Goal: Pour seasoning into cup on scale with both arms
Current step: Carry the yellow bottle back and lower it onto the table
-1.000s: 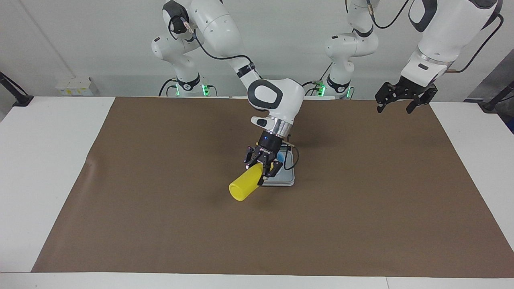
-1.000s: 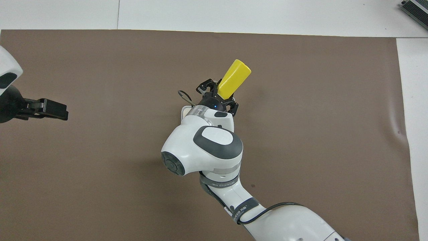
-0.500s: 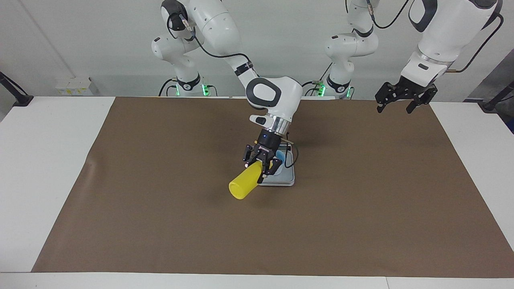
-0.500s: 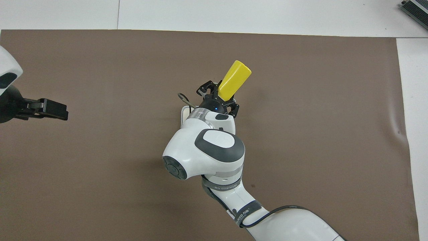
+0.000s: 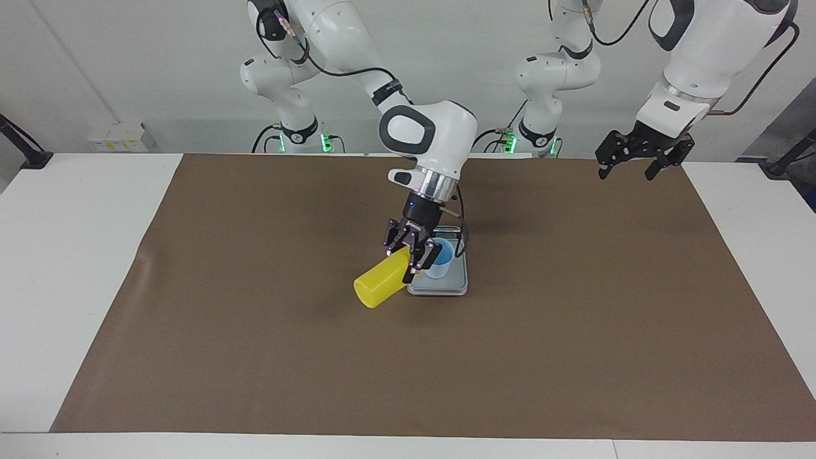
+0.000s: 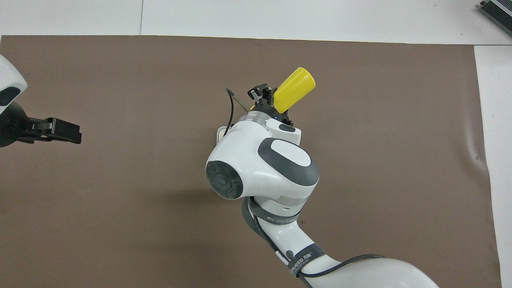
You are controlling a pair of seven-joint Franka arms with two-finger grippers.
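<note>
Gripping tilted btl (image 5: 380,288), right claw (image 5: 411,254), over cup (image 5: 440,261)

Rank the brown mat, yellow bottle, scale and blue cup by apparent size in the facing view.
1. Brown mat
2. Yellow bottle, tilted, raised nearer the camera; scale, partly hidden: too alike to rank
3. Blue cup

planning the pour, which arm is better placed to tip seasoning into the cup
Right: the right gripper is shut on the tilted seasoning bottle beside the cup on the scale. The left gripper waits, open.
</note>
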